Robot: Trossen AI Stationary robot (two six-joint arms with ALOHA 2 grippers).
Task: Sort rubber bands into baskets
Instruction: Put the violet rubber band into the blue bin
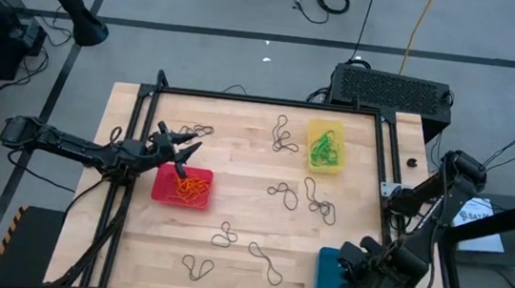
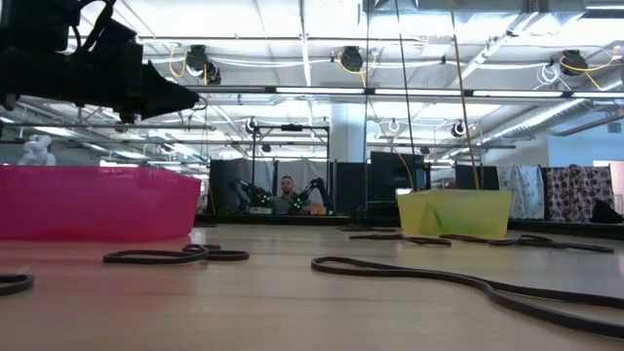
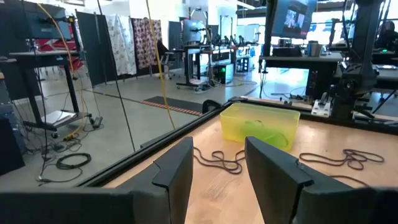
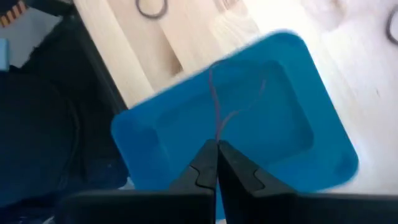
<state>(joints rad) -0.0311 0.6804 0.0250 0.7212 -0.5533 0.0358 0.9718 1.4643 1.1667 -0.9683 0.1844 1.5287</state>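
while the left gripper (image 1: 188,142) hangs over the far edge of the red basket (image 1: 164,192), its two fingers (image 3: 177,171) stand apart with nothing between them. the red basket sits left of centre on the wooden table (image 1: 243,186) and holds a heap of orange-red bands (image 1: 191,188). in the low view the same basket (image 2: 97,201) shows at the left, with the left arm dark above it.

the yellow basket (image 1: 325,147) stands toward the far right of the table and holds green bands (image 1: 326,150). the left wrist view looks past the parted fingers to this basket (image 3: 260,125), with dark bands (image 3: 217,162) lying on the wood near it.

the blue basket (image 1: 331,281) sits at the near right corner of the table, partly covered by the right arm. the right gripper (image 4: 217,163) hangs over the blue basket (image 4: 292,118), its fingers pressed together. a thin dark strand (image 4: 217,115) runs from the closed tips across the basket floor; whether it is pinched cannot be told.

loose dark bands (image 1: 318,204) lie scattered on the bare wood: a cluster near the yellow basket (image 1: 283,139), some at centre right, several toward the near edge (image 1: 199,266), and a few beside the left gripper (image 1: 199,132). in the low view dark bands (image 2: 180,255) lie flat on the table in front of the red basket.

a person (image 2: 287,195) sits in the room far behind the table.
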